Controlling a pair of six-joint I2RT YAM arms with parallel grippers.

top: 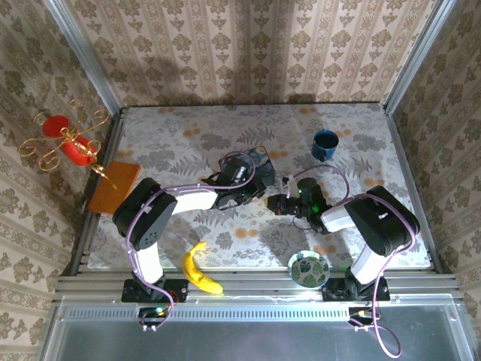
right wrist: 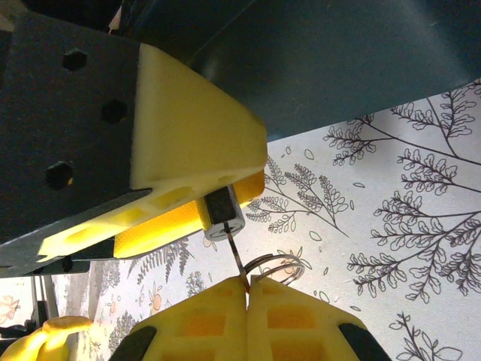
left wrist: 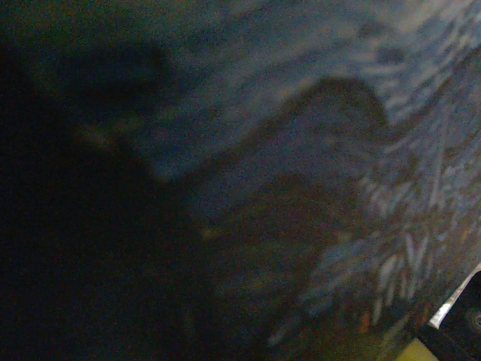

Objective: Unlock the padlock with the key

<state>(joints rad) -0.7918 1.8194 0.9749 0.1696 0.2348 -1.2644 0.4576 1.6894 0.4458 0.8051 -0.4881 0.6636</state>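
Two-arm scene on a leaf-printed tabletop (right wrist: pixel 391 226), viewed from above and from both wrists. In the right wrist view, the padlock (right wrist: pixel 223 213), a small dark body with a silvery end face, is seen clamped between the yellow fingers (right wrist: pixel 195 128) of the left end effector (right wrist: pixel 214 203) and lifted clear of the tabletop; its silvery face is turned toward the right end effector (right wrist: pixel 246 289). The fingers of the right end effector are pressed together on the key (right wrist: pixel 234 254), whose thin blade projects from between them and meets the padlock's face; how far the blade has entered cannot be told. A wire key ring (right wrist: pixel 279 265) is seen just beyond the right fingertips. In the top view, the two end effectors are seen tip to tip near the middle of the tabletop; a blue painted tin (top: pixel 255 156) lies just beyond the left one, and its surface appears blurred and very close in the left wrist view. A blue mug (top: pixel 325 144) stands further back on the right; a banana (top: pixel 201 271) and a leaf-patterned plate (top: pixel 308 268) lie at the near edge, well apart from the padlock.
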